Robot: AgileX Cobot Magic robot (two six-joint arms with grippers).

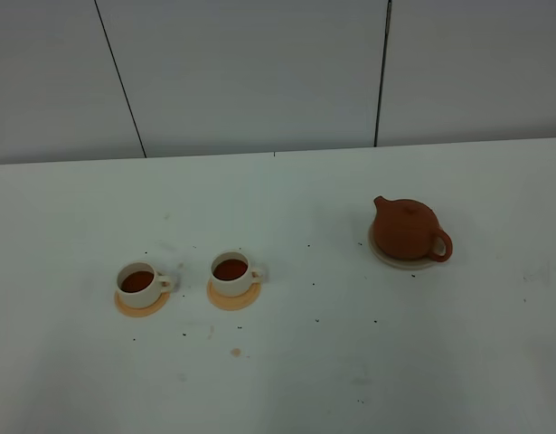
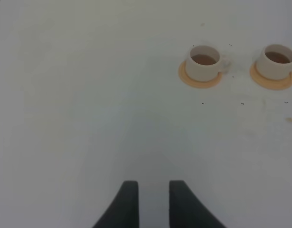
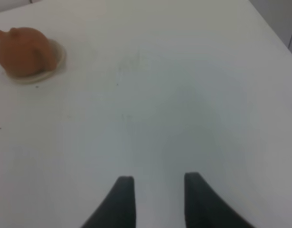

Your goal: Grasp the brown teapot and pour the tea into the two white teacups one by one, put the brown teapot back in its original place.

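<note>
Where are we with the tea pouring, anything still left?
Looks finished. Both white teacups hold dark tea on their orange coasters, and the brown teapot sits back on its beige disc. Both grippers are empty. Nothing visible remains.

The teapot (image 1: 407, 230) is reddish-brown clay all over, on a pale beige disc (image 1: 397, 260). The two cups, left (image 1: 143, 283) and right (image 1: 235, 273), are cream-white, each filled with dark reddish-brown tea (image 1: 230, 268), and each stands on an orange coaster (image 1: 231, 297). The table (image 1: 350, 362) is white, dotted with tiny dark specks and one small brownish spot (image 1: 235, 352) near the right cup. The wall (image 1: 259, 72) behind is pale grey with thin dark seams.
</note>
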